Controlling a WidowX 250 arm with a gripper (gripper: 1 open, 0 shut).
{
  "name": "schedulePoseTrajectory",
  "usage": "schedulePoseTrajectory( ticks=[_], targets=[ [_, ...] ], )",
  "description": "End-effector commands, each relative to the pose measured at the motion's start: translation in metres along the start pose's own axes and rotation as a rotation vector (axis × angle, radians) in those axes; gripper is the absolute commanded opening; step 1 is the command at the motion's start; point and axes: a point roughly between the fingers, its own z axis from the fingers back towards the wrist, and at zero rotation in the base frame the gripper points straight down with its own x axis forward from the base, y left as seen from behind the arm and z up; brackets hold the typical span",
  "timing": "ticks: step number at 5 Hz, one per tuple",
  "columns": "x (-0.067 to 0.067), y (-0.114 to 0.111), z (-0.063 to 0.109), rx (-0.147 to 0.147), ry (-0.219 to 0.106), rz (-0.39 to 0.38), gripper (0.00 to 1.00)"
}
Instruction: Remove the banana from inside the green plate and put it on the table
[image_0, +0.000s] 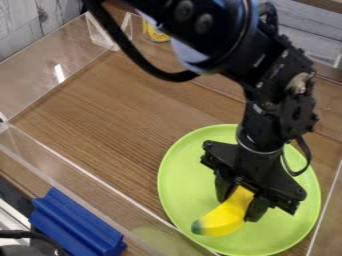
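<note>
The gripper (249, 197) points straight down over the green plate (182, 175), its black fingers clenched on the upper end of the banana (223, 217). The banana hangs out from under the fingers toward the lower left — yellow, with a dark tip at its free end — and that free end lies low over the plate's inner surface; whether it touches the plate cannot be told. The plate sits under and around the gripper, its rim curving off to the left and below, and it rests on the table (120, 110), whose brown wood grain stretches away to the upper left of the gripper. Above the gripper the black arm (214, 40) rises and bends back toward the top of the view. Well off to the lower left of the gripper — beyond the plate's rim — a blue block (74, 225) lies by the clear wall (40, 150) that edges the table.
</note>
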Motion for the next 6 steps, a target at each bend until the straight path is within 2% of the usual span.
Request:
schedulePoseTrajectory(
  ticks=[1,3,4,5,6],
  targets=[
    [0.012,-0.001,0.021,-0.026,-0.061,0.006,0.00],
    [0.015,0.003,0.042,-0.027,-0.055,0.004,0.00],
    [0.020,0.012,0.071,-0.022,-0.070,0.041,0.00],
    [0.028,0.030,0.101,-0.007,-0.081,0.079,0.00],
    [0.041,0.062,0.116,-0.002,-0.092,0.079,0.00]
  ],
)
